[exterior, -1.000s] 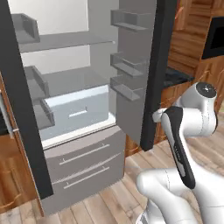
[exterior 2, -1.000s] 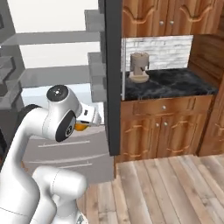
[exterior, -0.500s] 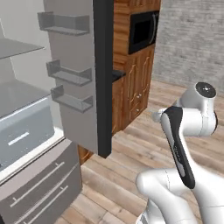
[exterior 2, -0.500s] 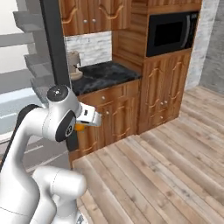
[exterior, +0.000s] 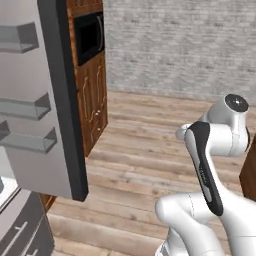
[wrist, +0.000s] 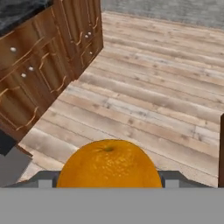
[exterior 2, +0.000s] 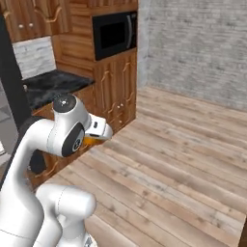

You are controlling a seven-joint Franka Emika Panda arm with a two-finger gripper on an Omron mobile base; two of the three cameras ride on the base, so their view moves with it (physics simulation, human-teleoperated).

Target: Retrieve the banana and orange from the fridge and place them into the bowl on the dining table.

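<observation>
The orange [wrist: 109,162] bulks large and close at the bottom of the hand view, with my gripper [wrist: 109,181] shut on it and a grey finger [wrist: 43,179] at its side. From the right base view, a sliver of the orange [exterior 2: 89,141] peeks out under the gripper [exterior 2: 96,137], held near the arm at chest height. The fridge [exterior: 60,100] stands at the left with its grey door swung open, door shelves showing and a lower drawer [exterior: 20,235] below. The banana and the bowl are out of view; the dining table's edge shows at the far right.
Wooden cabinets with a built-in microwave [exterior 2: 113,34] and a black counter [exterior 2: 48,84] line the left. A grey brick wall [exterior 2: 193,48] closes the back. Bare plank floor [exterior 2: 183,159] stretches ahead and right. A dark wooden edge [exterior: 250,170] shows at far right.
The whole picture has swept sideways: the base has turned away from the fridge, whose interior has slid off to the left. The orange stays gripped and the arm's pose is unchanged.
</observation>
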